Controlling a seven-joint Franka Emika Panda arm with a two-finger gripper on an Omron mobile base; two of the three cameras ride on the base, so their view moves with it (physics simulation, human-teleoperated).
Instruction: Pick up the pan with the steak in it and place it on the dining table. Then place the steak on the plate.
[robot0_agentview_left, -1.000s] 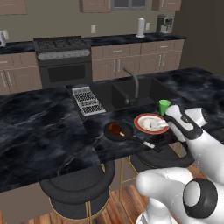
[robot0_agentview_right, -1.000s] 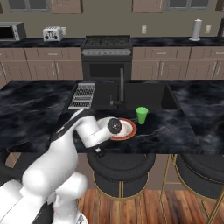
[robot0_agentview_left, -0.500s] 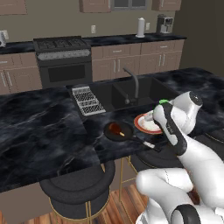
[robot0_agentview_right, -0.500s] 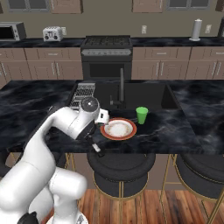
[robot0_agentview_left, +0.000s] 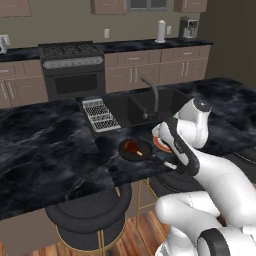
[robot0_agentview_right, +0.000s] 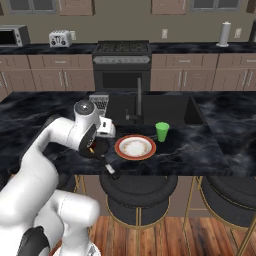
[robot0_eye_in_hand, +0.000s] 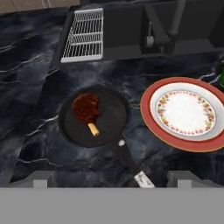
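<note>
The small round black frying pan sits on the black marble-patterned island counter, its long thin silver-tipped handle running toward the camera and ending between the two finger tips at the bottom of the hand view. The two-finger gripper hangs above it with its jaws spread wide and nothing held. The reddish-brown steak with a tan bone end lies inside the pan. The round plate with an orange-red rim and white centre sits just beside the pan, in front of the built-in sink.
</note>
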